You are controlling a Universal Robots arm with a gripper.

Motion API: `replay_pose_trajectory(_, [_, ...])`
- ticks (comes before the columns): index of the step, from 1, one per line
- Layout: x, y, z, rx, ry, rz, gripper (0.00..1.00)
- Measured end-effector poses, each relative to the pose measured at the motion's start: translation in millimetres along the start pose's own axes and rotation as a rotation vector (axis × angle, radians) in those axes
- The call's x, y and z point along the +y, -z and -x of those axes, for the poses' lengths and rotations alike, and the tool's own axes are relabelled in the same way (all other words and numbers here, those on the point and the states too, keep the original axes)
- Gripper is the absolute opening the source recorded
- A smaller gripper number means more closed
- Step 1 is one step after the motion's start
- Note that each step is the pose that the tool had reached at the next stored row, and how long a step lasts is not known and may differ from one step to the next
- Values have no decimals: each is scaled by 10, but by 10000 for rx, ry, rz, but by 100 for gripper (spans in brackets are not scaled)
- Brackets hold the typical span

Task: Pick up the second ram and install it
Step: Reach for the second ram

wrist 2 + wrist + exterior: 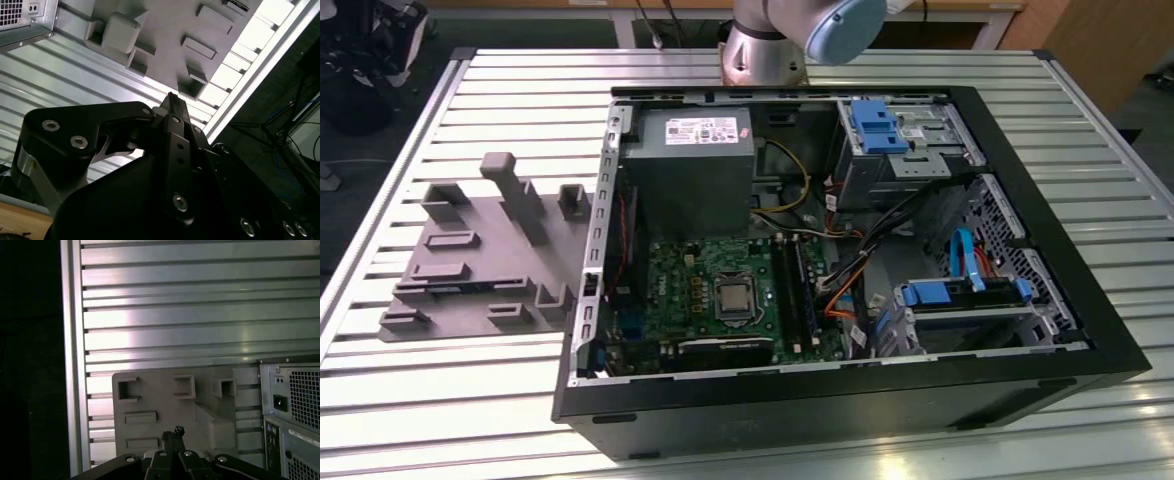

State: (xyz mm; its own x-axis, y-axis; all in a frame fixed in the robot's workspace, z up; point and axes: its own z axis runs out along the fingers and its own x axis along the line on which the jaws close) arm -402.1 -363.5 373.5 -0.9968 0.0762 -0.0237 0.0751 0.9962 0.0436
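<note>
Slatted aluminium bench [467,400] is carrying an open computer case [854,410] and, on the exterior view's left, a grey tray [494,250]. In the second wrist view you are watching the end effector [172,100] hanging above that tray, fingertips pressed together and gripping nothing visible. A thin dark strip along the tray's near side is probably the second ram [447,289], its long axis running across the exterior view. It is showing too faintly for certainty, and in the first wrist view the end effector's body is hiding that stretch of tray.
</note>
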Motion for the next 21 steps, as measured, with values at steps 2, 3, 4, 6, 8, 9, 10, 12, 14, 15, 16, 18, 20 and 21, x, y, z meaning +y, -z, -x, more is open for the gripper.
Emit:
replay_pose_trajectory(2, [-7, 1, 0, 2, 0, -1, 11])
replay_pose_trajectory(3, [-10, 1, 0, 1, 0, 0, 11])
replay_pose_trajectory(4, [-14, 1, 0, 1, 0, 0, 11])
replay_pose_trajectory(6, [-21, 1, 0, 1, 0, 0, 11])
replay_pose_trajectory(8, [-27, 2, 0, 1, 0, 0, 11])
replay_pose_trajectory(9, [-30, 2, 0, 1, -1, -1, 11])
replay_pose_trajectory(10, [-34, 2, 1, 1, 1, -1, 11])
replay_pose_trajectory(12, [-41, 2, 1, 1, -1, -1, 11])
replay_pose_trajectory(14, [-48, 2, 1, 1, 0, 0, 11])
replay_pose_trajectory(15, [-51, 3, 1, 1, 0, -1, 11])
replay_pose_trajectory(16, [-55, 3, 1, 1, 0, -1, 11])
replay_pose_trajectory(18, [-62, 3, 1, 0, 0, 0, 11])
replay_pose_trajectory(20, [-68, 4, 1, 1, 0, 0, 11])
replay_pose_trajectory(21, [-72, 3, 2, 0, 0, 0, 11])
